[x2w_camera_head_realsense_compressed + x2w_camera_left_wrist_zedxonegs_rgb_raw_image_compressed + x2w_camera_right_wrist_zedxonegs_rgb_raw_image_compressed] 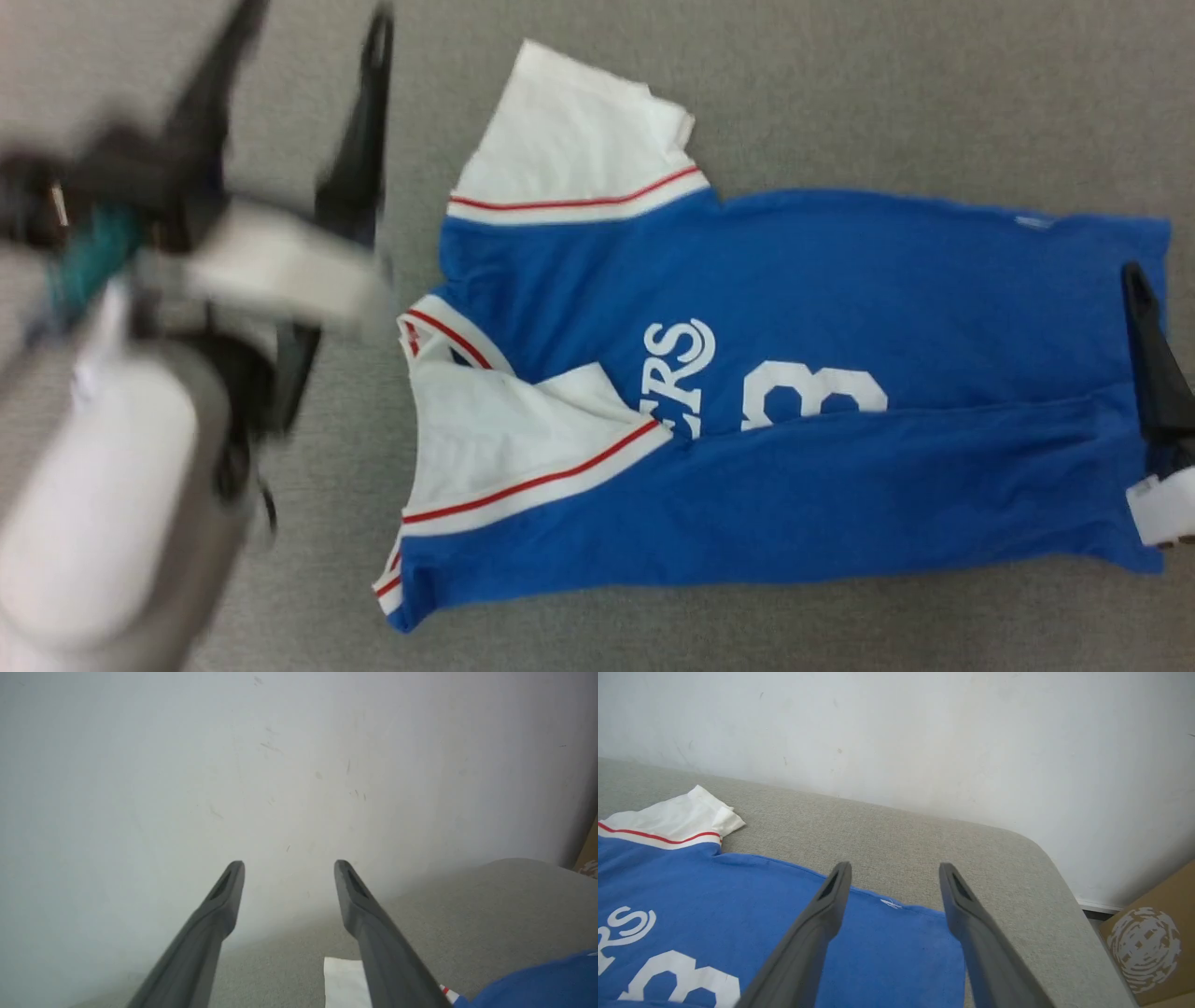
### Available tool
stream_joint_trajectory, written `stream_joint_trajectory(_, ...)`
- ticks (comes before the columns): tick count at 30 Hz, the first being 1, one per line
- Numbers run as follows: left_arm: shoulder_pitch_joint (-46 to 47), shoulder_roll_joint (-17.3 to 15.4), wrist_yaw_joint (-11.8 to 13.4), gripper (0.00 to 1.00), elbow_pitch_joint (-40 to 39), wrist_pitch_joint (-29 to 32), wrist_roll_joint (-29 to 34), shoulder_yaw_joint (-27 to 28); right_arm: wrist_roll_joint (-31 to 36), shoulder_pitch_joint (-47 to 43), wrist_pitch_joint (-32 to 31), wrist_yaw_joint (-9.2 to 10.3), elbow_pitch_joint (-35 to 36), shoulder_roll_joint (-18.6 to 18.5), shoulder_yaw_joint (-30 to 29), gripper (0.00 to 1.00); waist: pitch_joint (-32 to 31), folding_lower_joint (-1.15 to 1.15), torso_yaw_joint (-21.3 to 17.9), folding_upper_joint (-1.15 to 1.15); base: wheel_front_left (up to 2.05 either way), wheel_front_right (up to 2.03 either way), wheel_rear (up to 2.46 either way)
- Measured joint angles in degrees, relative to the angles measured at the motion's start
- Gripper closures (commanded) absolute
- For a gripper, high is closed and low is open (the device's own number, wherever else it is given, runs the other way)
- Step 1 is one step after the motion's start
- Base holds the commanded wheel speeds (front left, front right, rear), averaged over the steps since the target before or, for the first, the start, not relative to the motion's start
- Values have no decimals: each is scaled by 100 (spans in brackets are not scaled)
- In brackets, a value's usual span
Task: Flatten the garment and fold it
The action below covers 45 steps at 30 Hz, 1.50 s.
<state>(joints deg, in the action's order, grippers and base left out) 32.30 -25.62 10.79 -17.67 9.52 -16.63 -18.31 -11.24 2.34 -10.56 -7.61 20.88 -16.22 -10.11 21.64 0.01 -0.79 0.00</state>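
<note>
Between the left gripper's [288, 865] two dark fingers [212, 924] there is only air. They stand spread wide and hold nothing, tips aimed at the white wall [280, 765] beyond the far edge of the grey padded surface [490, 905]. Beside one finger a white patch of the garment [343, 980] shows, with a little blue further off. From the head view this gripper [313, 28] is blurred and hangs over bare grey just beside the collar end of the garment [840, 271], apart from the cloth.

The right gripper [895, 868] is likewise splayed wide with nothing in it. Its fingers [808, 942] hang above the hem end of the shirt, and in the head view one of them overlaps the hem about midway along.

The garment, royal blue with red stripes, lies lengthwise on the surface. Its collar is toward the robot's left and its hem toward the right edge, short of the rounded far-right corner [1036, 849]. Its near long side is folded up over the front and covers the lower half of the white lettering and number. The near sleeve [504, 439] is turned in over the chest. The far sleeve [579, 131] spreads toward the far edge, its tip curled. Past the corner a brown cardboard box [1148, 952] with a pale round print sits by the wall.
</note>
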Motion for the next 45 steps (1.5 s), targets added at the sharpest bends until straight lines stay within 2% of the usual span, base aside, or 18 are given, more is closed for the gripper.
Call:
stream_joint_trajectory(3,1276,-1,-385,0,500,646,42,-216,-93,246,49,0,-126,-99,120,0,306,0,-59,0,0,0,0)
stream_joint_trajectory(6,2231,148,-652,0,1124,1149,-3,-403,-154,458,124,0,-238,-170,208,0,620,1,-121,0,0,0,0)
stream_joint_trajectory(10,2994,315,-1062,0,1939,1760,-132,-680,-257,644,169,0,-380,-193,379,0,1010,1,-219,0,0,0,0)
stream_joint_trajectory(13,3343,372,-1205,0,2424,2149,-192,-784,-369,789,209,0,-490,-233,476,0,1284,1,-308,0,0,0,0)
stream_joint_trajectory(20,3706,310,-1277,0,3081,3618,-560,-805,-417,988,264,0,-600,-328,514,0,1817,0,-572,0,0,0,0)
stream_joint_trajectory(27,3708,263,-1126,0,3002,4512,-905,-738,-509,1038,311,0,-742,-333,553,0,2090,-2,-842,0,0,0,0)
stream_joint_trajectory(28,3708,218,-1116,66,2931,4545,-905,-727,-514,1042,313,0,-754,-333,553,0,2116,-2,-867,0,0,0,0)
stream_joint_trajectory(29,3707,186,-1105,100,2874,4552,-905,-716,-520,1049,323,0,-769,-333,553,0,2137,-2,-889,0,0,0,0)
stream_joint_trajectory(36,3417,51,-1043,100,2650,4205,-892,-683,-648,1244,423,0,-675,-400,424,0,2042,-1,-929,0,0,0,0)
stream_joint_trajectory(39,3200,42,-1023,100,2640,4006,-901,-671,-940,1506,283,0,-566,-609,281,0,1916,-2,-908,0,0,0,0)
stream_joint_trajectory(43,3014,66,-1021,100,2618,3813,-939,-661,-1417,1985,-368,0,-557,-1066,121,0,1768,-2,-853,0,0,0,0)
stream_joint_trajectory(45,2994,94,-1016,100,2605,3741,-962,-661,-1693,2227,-968,1,-771,-1249,74,0,1733,-2,-802,0,0,0,0)
